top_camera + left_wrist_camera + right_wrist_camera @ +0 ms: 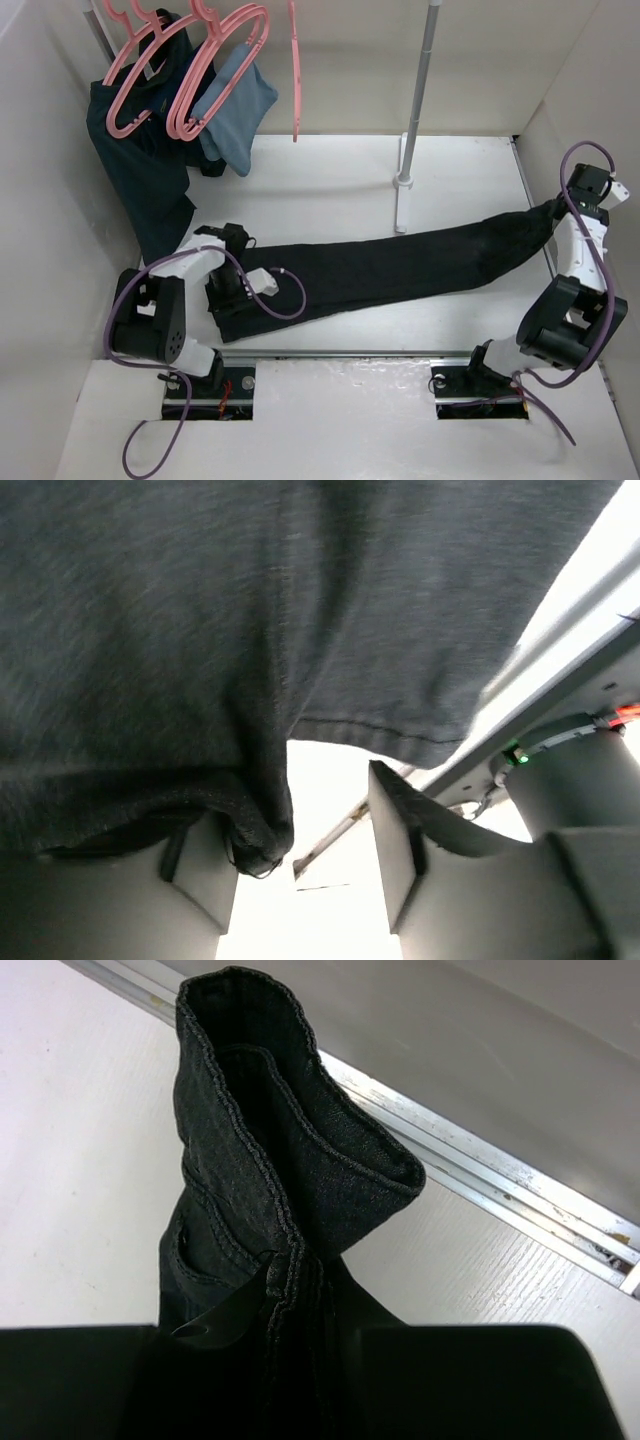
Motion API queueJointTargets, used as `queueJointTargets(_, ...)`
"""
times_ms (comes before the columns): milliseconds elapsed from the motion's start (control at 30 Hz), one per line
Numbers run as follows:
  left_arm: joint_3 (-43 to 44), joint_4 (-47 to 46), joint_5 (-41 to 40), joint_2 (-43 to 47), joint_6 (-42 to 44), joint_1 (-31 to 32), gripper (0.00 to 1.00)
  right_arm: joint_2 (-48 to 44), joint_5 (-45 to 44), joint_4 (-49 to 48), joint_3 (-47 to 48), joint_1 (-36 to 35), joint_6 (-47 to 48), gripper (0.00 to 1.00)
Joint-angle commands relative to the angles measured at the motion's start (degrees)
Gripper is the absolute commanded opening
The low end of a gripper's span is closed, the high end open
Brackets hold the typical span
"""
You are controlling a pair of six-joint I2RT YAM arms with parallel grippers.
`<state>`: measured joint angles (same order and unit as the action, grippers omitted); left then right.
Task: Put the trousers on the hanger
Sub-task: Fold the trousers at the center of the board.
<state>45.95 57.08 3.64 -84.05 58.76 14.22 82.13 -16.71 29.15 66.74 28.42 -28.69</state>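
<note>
The black trousers (400, 265) lie stretched across the white table from left to right. My left gripper (228, 305) is at their left end. In the left wrist view its jaws (330, 830) stand open, with a fold of the trousers (200, 630) draped over the left finger (200, 890) and bare table in the gap. My right gripper (560, 212) holds the right end slightly raised. In the right wrist view it (300, 1360) is shut on the bunched, stitched hem of the trousers (270, 1160). Several pink hangers (215, 70) hang at the back left, none near a gripper.
A dark teal garment (140, 170) and a light blue garment (235, 110) hang from the pink hangers. A metal pole (415, 120) stands on the table just behind the trousers' middle. White walls close both sides. An aluminium rail (480, 1170) runs along the table edge by the right gripper.
</note>
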Motion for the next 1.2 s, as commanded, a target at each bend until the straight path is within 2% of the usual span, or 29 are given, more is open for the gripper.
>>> queueJointTargets(0,2.97,-1.26,0.65,1.25,1.08,-3.31,0.47,-3.46,0.18,-4.88,3.84,0.14,3.1,0.0)
queueJointTargets(133,13.5,-3.11,7.68,2.49,1.71,-8.32,0.57,-7.15,0.19,-5.42,4.36,-1.0,5.57,0.0)
queueJointTargets(200,17.31,-3.11,10.94,0.48,0.48,-9.55,0.57,-9.96,-1.48,-5.42,5.06,-2.23,7.32,0.0)
queueJointTargets(367,23.21,-2.93,16.4,-6.2,-2.68,-9.56,0.58,-13.57,-11.4,-6.56,9.18,-11.97,12.51,0.0)
queueJointTargets(533,23.74,-7.15,15.87,-10.87,-8.83,-9.56,0.6,-14.1,-20.37,-4.89,15.6,-19.62,15.67,0.0)
queueJointTargets(633,23.74,-9.52,15.87,-12.1,-12.26,-7.63,0.6,-15.24,-24.68,-5.67,18.85,-23.84,17.96,0.0)
queueJointTargets(733,20.59,-12.6,12.02,-12.1,-14.64,-4.21,0.6,-15.24,-28.28,-6.38,21.31,-27.53,21.21,0.0)
queueJointTargets(900,14.17,-20.51,3.67,-12.1,-16.66,0.01,0.6,-14.63,-28.82,-6.38,24.66,-28.78,24.37,0.0)
queueJointTargets(1033,16.09,-22.01,5.4,-12.63,-17.8,2.91,0.59,-12.61,-30.31,-7.53,29.14,-29.73,29.12,0.0)
queueJointTargets(1133,18.29,-23.85,6.55,-13.86,-17.81,6.24,0.59,-11.9,-30.83,-9.45,30.82,-38.5,34.2,0.0)
queueJointTargets(1167,18.99,-24.99,6.56,-14.47,-18.33,7.04,0.59,-11.21,-34.15,-10.15,30.12,-46.89,34.75,0.0)
